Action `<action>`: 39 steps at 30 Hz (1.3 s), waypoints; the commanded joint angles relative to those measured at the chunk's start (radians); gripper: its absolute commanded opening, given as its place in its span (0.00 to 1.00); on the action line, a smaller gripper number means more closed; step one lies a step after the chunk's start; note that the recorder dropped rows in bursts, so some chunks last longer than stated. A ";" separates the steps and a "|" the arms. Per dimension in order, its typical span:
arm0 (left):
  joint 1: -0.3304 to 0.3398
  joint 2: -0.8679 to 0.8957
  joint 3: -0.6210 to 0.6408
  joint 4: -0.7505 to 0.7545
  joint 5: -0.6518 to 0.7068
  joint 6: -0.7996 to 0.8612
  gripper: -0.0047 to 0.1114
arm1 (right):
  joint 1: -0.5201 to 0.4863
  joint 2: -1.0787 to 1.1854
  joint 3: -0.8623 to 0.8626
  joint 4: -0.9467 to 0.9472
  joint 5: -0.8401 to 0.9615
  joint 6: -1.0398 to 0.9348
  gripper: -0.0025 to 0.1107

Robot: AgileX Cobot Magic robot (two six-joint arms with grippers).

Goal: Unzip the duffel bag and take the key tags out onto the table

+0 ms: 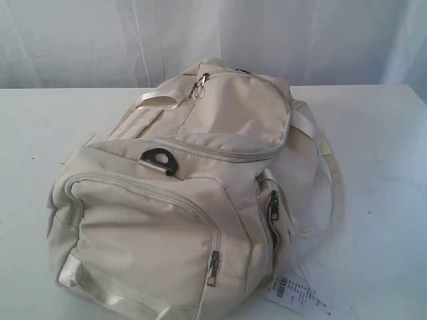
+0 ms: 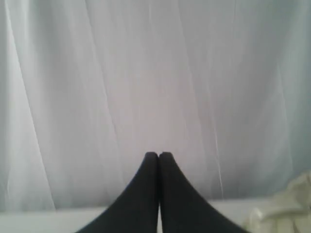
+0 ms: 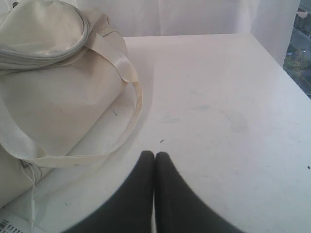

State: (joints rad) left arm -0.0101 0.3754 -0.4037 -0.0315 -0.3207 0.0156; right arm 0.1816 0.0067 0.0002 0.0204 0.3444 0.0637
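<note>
Bag (image 1: pixel 193 193) lies across the middle of the table (image 1: pixel 373 167), cream and bulging, with every zip in sight drawn shut. A zip pull (image 1: pixel 213 268) hangs at the lower corner of the front pocket, and a dark D-ring (image 1: pixel 160 160) sits on top between 2 pockets. A white barcode tag (image 1: pixel 293 293) lies on the table just beside the bag's near corner.

The grippers appear only in the wrist views. The left gripper (image 2: pixel 159 155) has its 2 dark fingers pressed together with nothing between them. It points at the white curtain (image 2: pixel 146 73) behind the table. Only a crumpled corner of the bag shows in that view, off to one side and clear of the fingers.

The right gripper (image 3: pixel 154 155) is likewise closed tight and holds nothing. It hovers over bare tabletop on the strap side of the bag. The bag's body is well apart from the fingertips. A loop of strap (image 3: pixel 138 97) curves out over the table towards them, and its nearest bend is near the tips but not touching.
</note>
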 commanded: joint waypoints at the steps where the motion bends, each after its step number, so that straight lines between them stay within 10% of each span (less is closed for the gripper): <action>1: -0.003 0.109 -0.005 0.046 0.351 0.042 0.04 | -0.004 -0.007 0.000 -0.005 -0.008 0.001 0.02; 16: -0.350 0.603 -0.494 -0.132 1.182 0.314 0.04 | -0.004 -0.007 0.000 -0.005 -0.008 0.001 0.02; 39: -0.443 0.870 -0.613 -0.468 1.048 0.565 0.04 | -0.004 -0.007 0.000 -0.005 -0.008 0.001 0.02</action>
State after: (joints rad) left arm -0.4456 1.2466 -1.0072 -0.4134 0.7072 0.5294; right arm 0.1816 0.0067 0.0002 0.0204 0.3444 0.0637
